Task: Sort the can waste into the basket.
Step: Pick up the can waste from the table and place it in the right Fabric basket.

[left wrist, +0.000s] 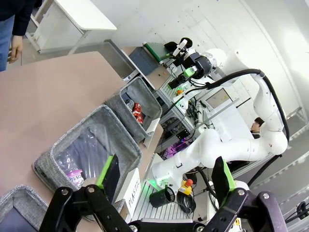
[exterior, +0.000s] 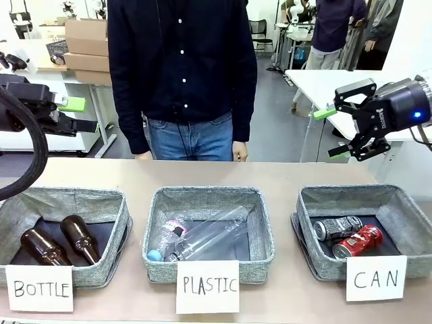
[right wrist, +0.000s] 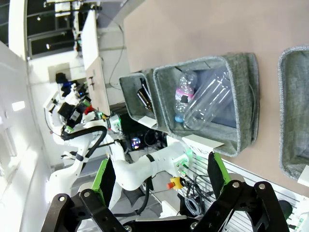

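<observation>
The red dented can (exterior: 358, 241) and the black can with silver-white print (exterior: 337, 227) lie side by side inside the grey basket (exterior: 407, 223) carded "CAN" (exterior: 376, 278) at the right. In the left wrist view the red can (left wrist: 136, 111) shows inside that basket (left wrist: 146, 94). My right gripper (exterior: 331, 133) hangs open and empty, high above the back of the basket; its wrist view has the gripper (right wrist: 161, 176) open with the middle and left baskets beyond it. My left gripper (exterior: 77, 115) is open, raised at the far left, and it (left wrist: 165, 176) holds nothing.
The middle basket (exterior: 264, 229) carded "PLASTIC" holds clear plastic bottles (exterior: 202, 236). Two brown glass bottles (exterior: 79, 237) lie in the left basket (exterior: 119, 212) carded "BOTTLE". A person (exterior: 182, 74) stands at the table's far edge, hands down. Bare tabletop (exterior: 216, 174) runs behind the baskets.
</observation>
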Available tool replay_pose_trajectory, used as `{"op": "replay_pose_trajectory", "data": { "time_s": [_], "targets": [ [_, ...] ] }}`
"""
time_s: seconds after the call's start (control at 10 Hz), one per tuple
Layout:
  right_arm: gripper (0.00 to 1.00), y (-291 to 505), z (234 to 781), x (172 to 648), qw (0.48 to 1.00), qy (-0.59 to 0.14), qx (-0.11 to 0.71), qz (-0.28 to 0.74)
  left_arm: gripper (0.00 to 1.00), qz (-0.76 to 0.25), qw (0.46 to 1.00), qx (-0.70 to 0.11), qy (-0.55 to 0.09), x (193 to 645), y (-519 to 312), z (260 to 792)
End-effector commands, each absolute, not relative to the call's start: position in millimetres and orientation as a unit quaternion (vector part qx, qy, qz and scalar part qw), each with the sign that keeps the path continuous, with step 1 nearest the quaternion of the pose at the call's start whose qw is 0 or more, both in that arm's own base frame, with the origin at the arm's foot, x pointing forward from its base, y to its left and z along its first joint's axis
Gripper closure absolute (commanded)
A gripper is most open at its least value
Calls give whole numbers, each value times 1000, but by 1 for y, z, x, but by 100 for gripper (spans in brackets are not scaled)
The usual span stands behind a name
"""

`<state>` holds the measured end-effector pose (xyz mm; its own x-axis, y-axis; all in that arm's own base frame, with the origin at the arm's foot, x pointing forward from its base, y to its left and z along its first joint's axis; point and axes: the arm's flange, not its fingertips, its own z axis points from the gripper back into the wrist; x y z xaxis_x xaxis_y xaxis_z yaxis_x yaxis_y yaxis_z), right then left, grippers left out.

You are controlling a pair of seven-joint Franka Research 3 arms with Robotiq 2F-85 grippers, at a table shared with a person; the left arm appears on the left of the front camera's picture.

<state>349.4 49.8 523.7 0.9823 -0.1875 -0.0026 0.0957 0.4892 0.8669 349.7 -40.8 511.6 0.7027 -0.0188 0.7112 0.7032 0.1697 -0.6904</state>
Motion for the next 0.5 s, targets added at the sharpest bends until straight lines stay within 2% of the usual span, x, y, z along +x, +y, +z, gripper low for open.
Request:
{"op": "replay_pose_trajectory", "data": {
  "time_s": [0.0, 0.4],
  "targets": [
    [0, 49, 526, 349, 862, -48, 498, -76, 0, -253, 705, -598, -286, 348, -41, 515],
    [0, 49, 526, 349, 862, -48, 498, -76, 0, -253, 705, -598, -286, 348, -41, 515]
  ]
}}
